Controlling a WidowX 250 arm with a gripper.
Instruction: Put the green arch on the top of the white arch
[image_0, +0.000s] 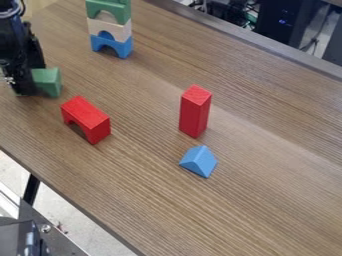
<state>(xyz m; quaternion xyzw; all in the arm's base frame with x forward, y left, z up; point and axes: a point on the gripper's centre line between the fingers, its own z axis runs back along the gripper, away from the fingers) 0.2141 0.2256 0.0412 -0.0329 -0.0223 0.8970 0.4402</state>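
The black gripper (25, 82) hangs low at the left side of the table, right against a green block (47, 82) that it partly hides. Near the top edge stands a stack: the green arch (109, 11) rests on the white arch (109, 28), which sits on a blue arch (112, 46). The green arch's upper part is cut by the view's edge. The gripper is to the left of this stack and lower in the view.
A red arch (87, 119) lies to the lower right of the gripper. Further right, a red block (195, 111) stands upright, with a blue wedge (199, 161) below it. The wooden table's (267, 190) near edge runs diagonally along the lower left.
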